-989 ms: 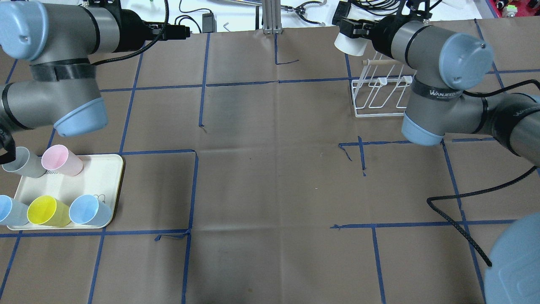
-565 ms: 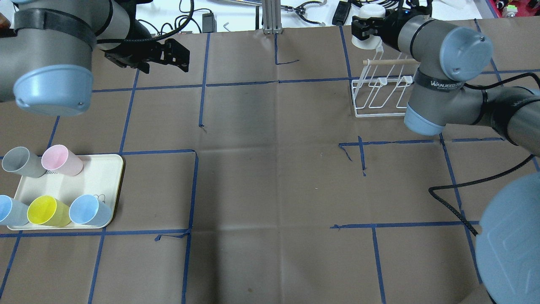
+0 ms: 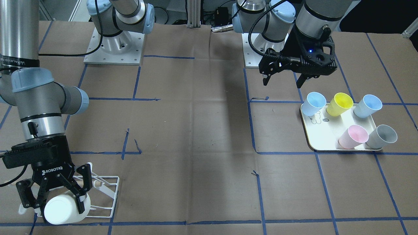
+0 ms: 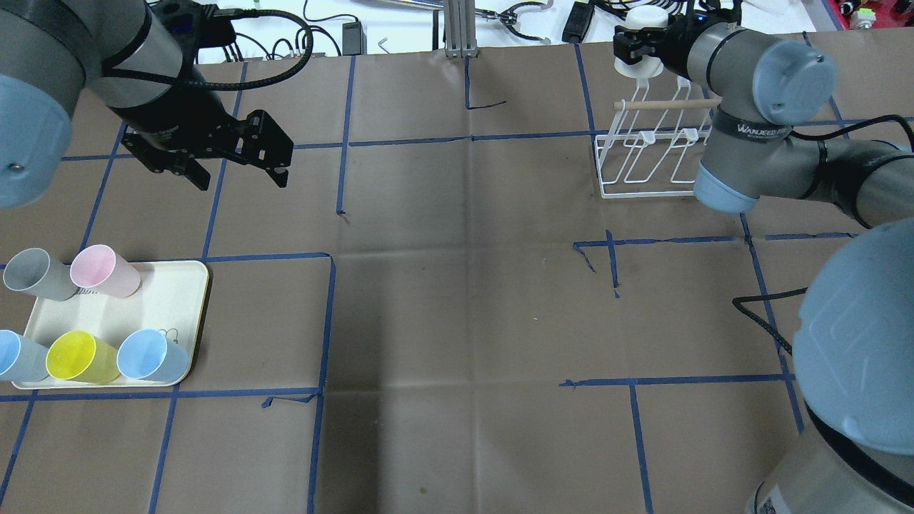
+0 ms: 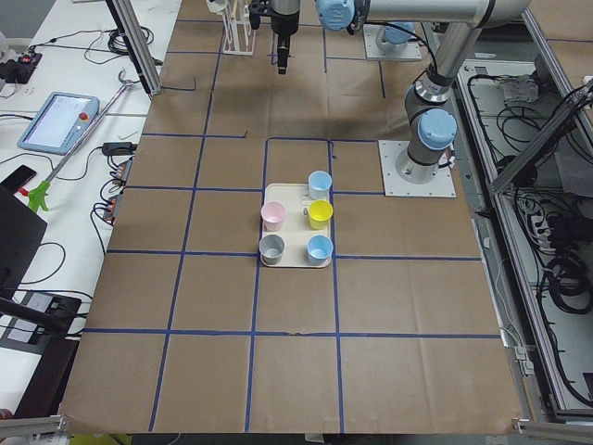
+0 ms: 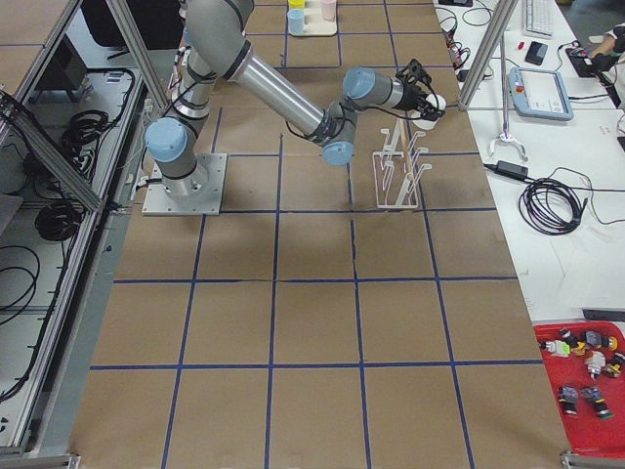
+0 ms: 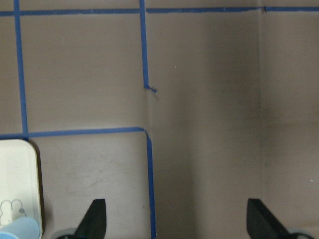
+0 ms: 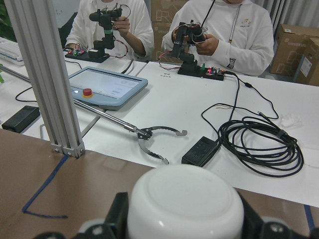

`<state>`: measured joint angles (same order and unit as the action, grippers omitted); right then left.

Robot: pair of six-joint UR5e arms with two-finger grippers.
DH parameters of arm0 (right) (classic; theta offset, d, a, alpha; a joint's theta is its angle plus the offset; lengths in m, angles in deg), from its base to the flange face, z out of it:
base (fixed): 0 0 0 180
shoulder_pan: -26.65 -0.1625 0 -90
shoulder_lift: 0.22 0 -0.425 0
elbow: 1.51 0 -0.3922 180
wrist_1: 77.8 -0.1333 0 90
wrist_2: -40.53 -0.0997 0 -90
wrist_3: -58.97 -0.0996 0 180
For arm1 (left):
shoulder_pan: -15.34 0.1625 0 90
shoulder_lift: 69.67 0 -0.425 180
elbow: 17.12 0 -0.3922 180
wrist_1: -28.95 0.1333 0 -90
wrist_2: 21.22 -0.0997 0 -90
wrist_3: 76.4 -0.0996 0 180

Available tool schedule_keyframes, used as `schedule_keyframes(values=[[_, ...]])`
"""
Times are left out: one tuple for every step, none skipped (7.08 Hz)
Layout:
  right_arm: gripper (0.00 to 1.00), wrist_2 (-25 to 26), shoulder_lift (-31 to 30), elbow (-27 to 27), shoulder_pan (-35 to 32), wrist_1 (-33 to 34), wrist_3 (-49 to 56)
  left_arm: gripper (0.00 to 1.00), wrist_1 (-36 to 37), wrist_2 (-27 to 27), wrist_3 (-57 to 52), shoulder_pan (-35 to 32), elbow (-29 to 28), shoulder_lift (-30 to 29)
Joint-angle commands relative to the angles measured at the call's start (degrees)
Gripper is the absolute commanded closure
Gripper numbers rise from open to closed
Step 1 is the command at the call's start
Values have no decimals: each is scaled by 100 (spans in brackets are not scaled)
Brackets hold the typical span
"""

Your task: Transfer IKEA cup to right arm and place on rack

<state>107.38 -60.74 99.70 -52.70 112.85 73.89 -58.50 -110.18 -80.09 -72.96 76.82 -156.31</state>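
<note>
Up at one o'clock your right gripper [image 3: 57, 202] is clamping the cup [image 3: 62, 210], left gripper [image 3: 281, 83] hanging open, empty; coming down off-centre, you're risking clipping the rack [image 3: 104, 193].

A wide stretch of table [image 4: 464, 285] is left open between the tray [image 4: 161, 303] and the rack [image 4: 628, 168]. The tray is crowded by five cups [image 4: 146, 355]. The rack's far end is taken up by the dowel [image 4: 664, 104], the right gripper [image 3: 57, 200] and the white cup [image 3: 63, 209] clamped in it.

- cup [image 3: 62, 210] white; right gripper [image 3: 58, 202] black
- rack [image 4: 643, 160] white wire; dowel [image 4: 664, 104] pale wood
- tray [image 3: 326, 140] cream, far left, holding blue cups [image 3: 313, 103], yellow cup [image 3: 339, 103], pink cup [image 3: 351, 137], grey cup [image 3: 380, 137]
- table paper [image 4: 457, 300] brown; tape grid [image 4: 428, 140] blue
</note>
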Motion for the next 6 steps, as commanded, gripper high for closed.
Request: schedule_keyframes(values=[[88,-23,180,-32,70,7,-7,1,-26,-245,-427,389,569,399],[87,-23,251,-23,70,112,-7,1,27,-236,-1040,923,1051,732],[77,-23,295,21,70,304,2,1,88,-227,-1664,1520,1456,997],[73,-15,304,178,70,306,2,1,202,-227,-2183,2083,1782,1165],[36,-23,295,223,70,315,-33,1,351,-236,-2858,2637,2107,1340],[1,3,313,241,70,280,-103,1,422,-236,-3231,3086,2345,1446]])
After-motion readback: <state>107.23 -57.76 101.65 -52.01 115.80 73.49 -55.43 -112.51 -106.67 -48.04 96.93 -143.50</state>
